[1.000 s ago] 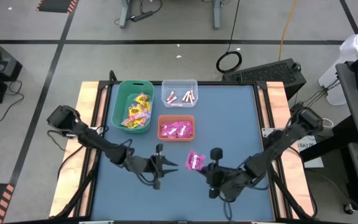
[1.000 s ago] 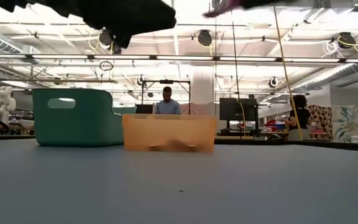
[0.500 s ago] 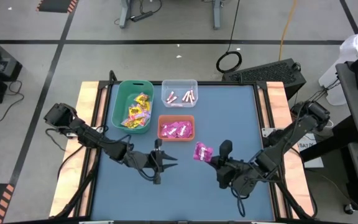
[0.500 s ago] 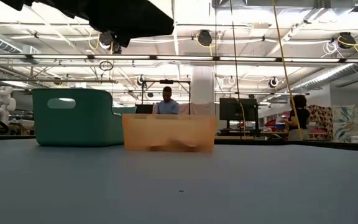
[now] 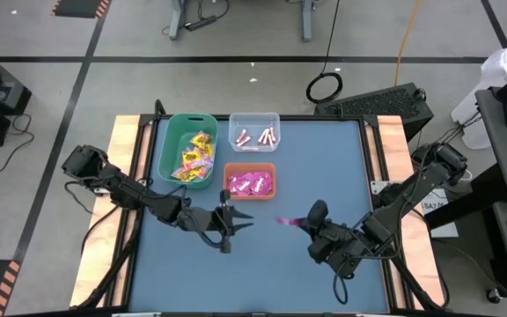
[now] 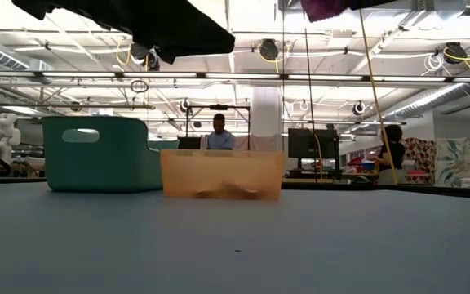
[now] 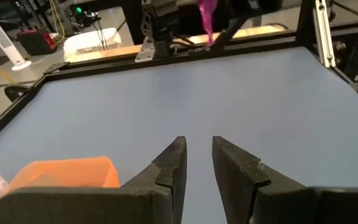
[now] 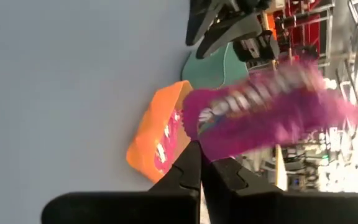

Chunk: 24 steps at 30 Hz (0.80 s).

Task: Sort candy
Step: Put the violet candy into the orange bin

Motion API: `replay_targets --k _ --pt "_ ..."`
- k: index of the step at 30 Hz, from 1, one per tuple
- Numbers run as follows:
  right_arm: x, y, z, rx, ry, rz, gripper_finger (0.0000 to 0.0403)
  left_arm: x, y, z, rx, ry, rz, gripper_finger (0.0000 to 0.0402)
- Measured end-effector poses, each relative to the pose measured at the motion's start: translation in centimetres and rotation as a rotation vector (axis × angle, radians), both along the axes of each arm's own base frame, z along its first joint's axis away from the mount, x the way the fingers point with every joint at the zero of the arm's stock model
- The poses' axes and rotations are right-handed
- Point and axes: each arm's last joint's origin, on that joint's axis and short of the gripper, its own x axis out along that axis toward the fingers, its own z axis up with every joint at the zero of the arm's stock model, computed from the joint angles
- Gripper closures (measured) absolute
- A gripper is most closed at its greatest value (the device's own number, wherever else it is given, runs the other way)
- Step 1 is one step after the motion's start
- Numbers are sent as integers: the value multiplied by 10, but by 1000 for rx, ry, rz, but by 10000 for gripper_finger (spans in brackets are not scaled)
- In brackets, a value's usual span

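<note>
**Right gripper holding a magenta packet above the blue table**

From the high view, the right gripper (image 5: 303,221) is pinching a magenta-pink candy packet (image 5: 287,221) over the blue table (image 5: 324,167), a little in front of and to the right of the orange bin (image 5: 250,180), which is holding more magenta packets. The green bin (image 5: 188,150) is holding yellow packets (image 5: 194,157), and the clear bin (image 5: 254,132) is holding pale pink-white sticks (image 5: 259,137). The left gripper (image 5: 241,220) is hovering in front of the orange bin, its fingers standing a narrow gap apart with nothing between them.

In the low view, the orange bin (image 6: 222,174) and green bin (image 6: 99,153) are sitting side by side on the table, while the packet (image 6: 330,8) is hanging at the top edge. People are showing in the room behind.

The left wrist view is showing the fingers (image 7: 173,163) slightly apart and the packet (image 7: 206,15) held far off by the other arm.

In the right wrist view, the fingers (image 8: 189,169) are shut on the blurred magenta packet (image 8: 269,110), with the orange bin (image 8: 160,135) beyond.
</note>
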Motion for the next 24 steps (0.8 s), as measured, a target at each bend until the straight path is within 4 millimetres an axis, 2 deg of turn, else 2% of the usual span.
replay_targets --k 7,24 --pt "0 0 0 -46 20 27 403 -1 0 -2 4 17 -4 317" --pt "1 1 1 20 -18 -4 403 -1 0 -2 1 19 -3 317"
